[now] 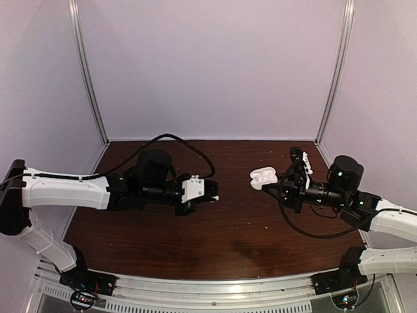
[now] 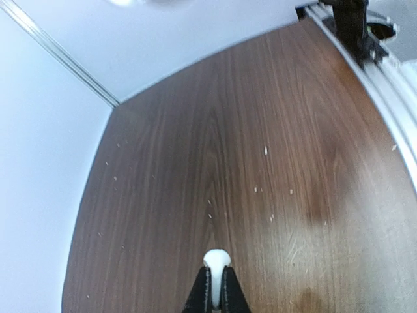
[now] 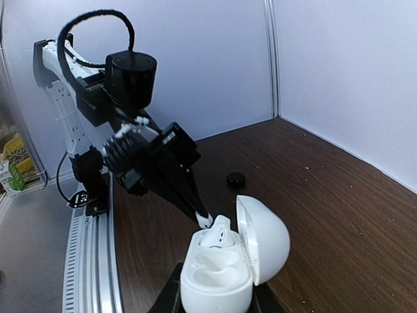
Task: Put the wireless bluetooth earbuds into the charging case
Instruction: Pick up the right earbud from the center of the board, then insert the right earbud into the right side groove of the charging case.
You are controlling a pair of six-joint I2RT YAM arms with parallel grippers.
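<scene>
Earbud (image 2: pixel 216 259), glossy white: the left gripper (image 2: pixel 216 280) is clenching it at the very fingertips and holding it above the table (image 2: pixel 260 163), left of centre and apart from the charging case (image 3: pixel 221 274). Right gripper (image 1: pixel 281 186) is grasping that case at right, with the lid standing open and a second earbud (image 3: pixel 218 233) sitting in one socket. Risks, as judged: the bud is riding on a slim pinch and could twist or drop, and a misaligned stem could catch on the rim or push the case askew.

You have four items to count here: two white earbuds (image 3: pixel 218 233), one white charging case (image 3: pixel 215 290), and one small black round object (image 3: pixel 235 178), too blurred to name.
</scene>
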